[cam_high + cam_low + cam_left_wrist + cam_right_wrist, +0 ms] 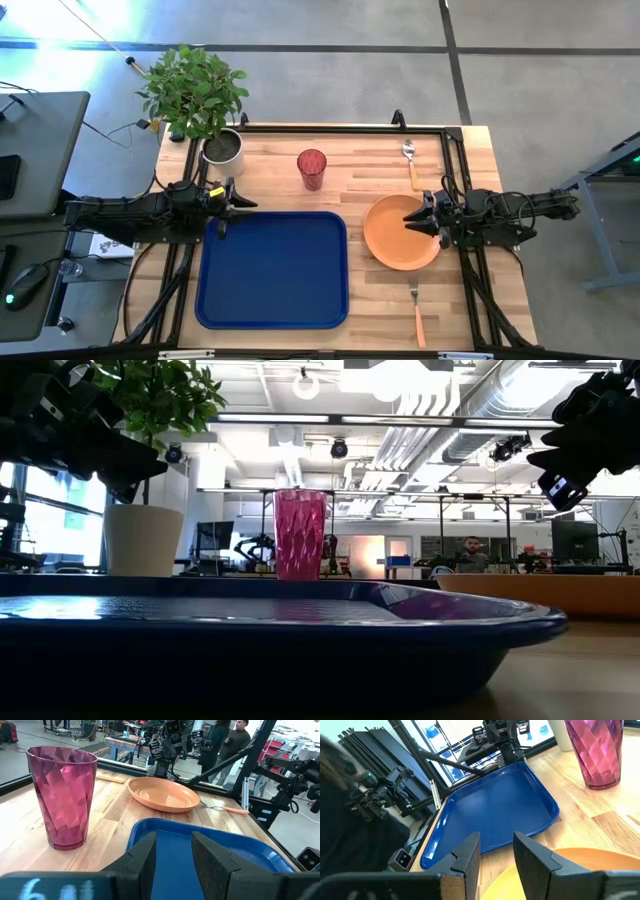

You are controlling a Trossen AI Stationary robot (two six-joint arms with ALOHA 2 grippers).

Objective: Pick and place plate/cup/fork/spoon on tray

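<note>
The blue tray (270, 268) lies on the table's near left part. The red cup (311, 168) stands upright beyond the tray's far edge. The orange plate (395, 240) lies flat to the right of the tray. The spoon (411, 162) lies beyond the plate and the fork (417, 310) lies nearer than it. My left gripper (228, 205) is open and empty, raised over the tray's far left corner (150, 827). My right gripper (418, 218) is open and empty, raised over the plate's right part (580, 870), with its fingers pointing toward the tray.
A white pot with a green plant (222, 148) stands at the table's far left, beyond my left gripper. A black frame (340, 128) runs along the table's far edge and sides. People stand in the room behind the table (235, 740).
</note>
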